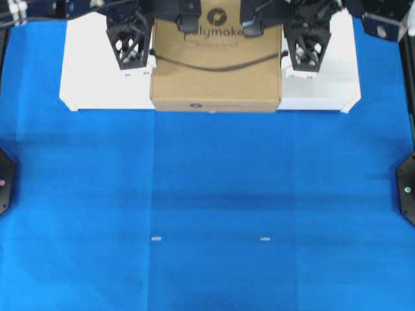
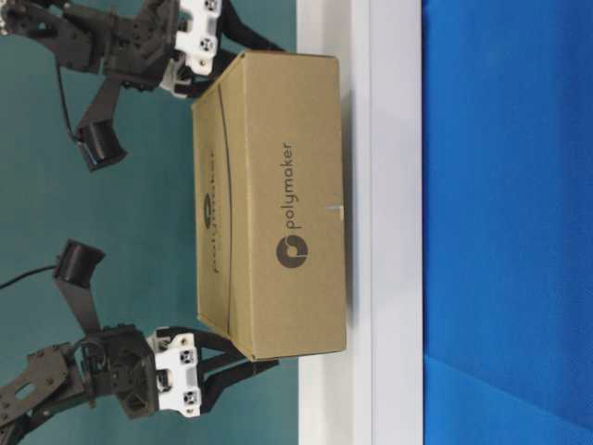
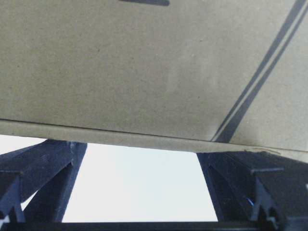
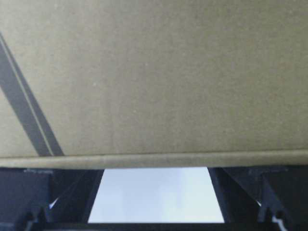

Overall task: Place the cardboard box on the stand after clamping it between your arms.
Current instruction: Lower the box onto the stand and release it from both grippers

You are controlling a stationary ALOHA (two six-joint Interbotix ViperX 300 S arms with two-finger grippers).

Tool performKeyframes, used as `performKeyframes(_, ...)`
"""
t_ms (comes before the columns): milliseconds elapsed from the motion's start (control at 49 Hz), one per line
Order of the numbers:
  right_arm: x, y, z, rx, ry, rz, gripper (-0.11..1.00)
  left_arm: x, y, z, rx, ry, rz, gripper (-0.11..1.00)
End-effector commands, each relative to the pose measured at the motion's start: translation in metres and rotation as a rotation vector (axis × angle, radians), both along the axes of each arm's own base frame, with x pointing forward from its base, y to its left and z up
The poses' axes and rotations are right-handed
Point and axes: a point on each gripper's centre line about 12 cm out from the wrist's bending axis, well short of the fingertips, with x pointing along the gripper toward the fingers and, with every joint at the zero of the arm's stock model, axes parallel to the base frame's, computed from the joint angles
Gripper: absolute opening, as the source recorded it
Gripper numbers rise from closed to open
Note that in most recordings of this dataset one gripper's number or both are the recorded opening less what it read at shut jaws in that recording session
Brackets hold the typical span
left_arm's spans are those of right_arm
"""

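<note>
While the cardboard box (image 1: 217, 68) is held just above the stand (image 1: 97, 71), your left tool (image 1: 131, 46) and right tool (image 1: 307, 48) flank it, both spread wide, clamping it between them.

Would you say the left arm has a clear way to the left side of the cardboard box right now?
Probably yes: the left gripper stands open right beside the cardboard box held above the white stand, with nothing between them.
</note>
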Motion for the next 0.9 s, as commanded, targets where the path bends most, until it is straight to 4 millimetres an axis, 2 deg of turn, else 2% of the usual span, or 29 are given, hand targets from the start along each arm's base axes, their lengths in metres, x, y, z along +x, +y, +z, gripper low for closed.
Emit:
performKeyframes(0, 0.041, 0.003, 0.041, -0.043, -0.215, 0.039, 0.99, 0.032, 0.008, 0.056, 0.1, -0.241, 0.001, 0.88)
performKeyframes(122, 0.043, -0.007, 0.037, -0.035, -0.218, 0.048, 0.99, 0.031, 0.019, 0.055, 0.109, -0.236, 0.014, 0.88)
performKeyframes(306, 0.046, -0.017, 0.03, -0.026, -0.211, 0.053, 0.99, 0.032, 0.026, 0.051, 0.12, -0.224, 0.004, 0.88)
performKeyframes(632, 0.04, -0.028, 0.02, -0.024, -0.19, 0.042, 0.99, 0.038, 0.03, 0.048, 0.132, -0.237, 0.0, 0.88)
performKeyframes(877, 0.032, -0.037, 0.004, -0.022, -0.155, 0.05, 0.98, 0.032, 0.035, 0.031, 0.119, -0.214, 0.014, 0.88)
